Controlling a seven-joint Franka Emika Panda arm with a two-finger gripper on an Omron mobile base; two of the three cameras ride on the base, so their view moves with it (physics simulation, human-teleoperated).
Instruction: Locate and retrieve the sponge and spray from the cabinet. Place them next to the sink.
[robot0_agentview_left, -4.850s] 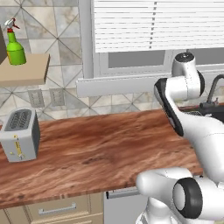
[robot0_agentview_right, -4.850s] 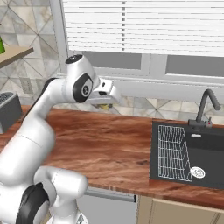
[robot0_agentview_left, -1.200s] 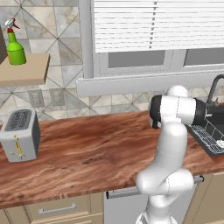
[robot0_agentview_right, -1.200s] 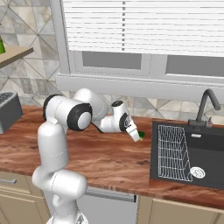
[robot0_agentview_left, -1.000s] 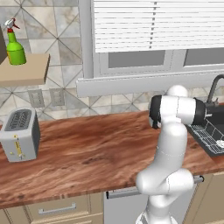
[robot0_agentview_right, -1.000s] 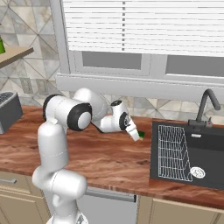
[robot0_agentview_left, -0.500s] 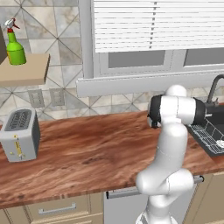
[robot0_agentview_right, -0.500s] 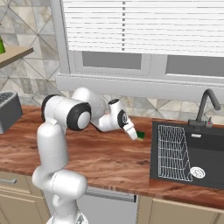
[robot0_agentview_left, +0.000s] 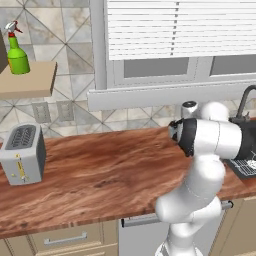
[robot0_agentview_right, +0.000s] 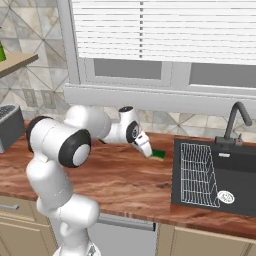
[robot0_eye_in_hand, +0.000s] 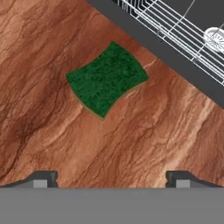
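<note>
Hand view: only the fingertips (robot0_eye_in_hand: 41, 178) show, rest of each finger cut off at the bottom. Sink (robot0_eye_in_hand: 175, 48) beyond the fingertips runs off the top and right edges, wire rack (robot0_eye_in_hand: 175, 26) and drain (robot0_eye_in_hand: 215, 37) cut with it. Sponge (robot0_agentview_right: 158, 154) in the right base view: near end hidden behind the hand. Left base view: spray (robot0_agentview_left: 16, 50) label too small to read.

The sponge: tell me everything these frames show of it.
The sponge is a small, flat, dark green pad with a rough scouring top and slightly inward-curved edges; a thin yellowish edge peeks out along one side. It lies flat on the wooden counter just beside the sink rim, apart from it. The open gripper hangs above it, fingers clear. Nothing but the counter touches it.
</note>
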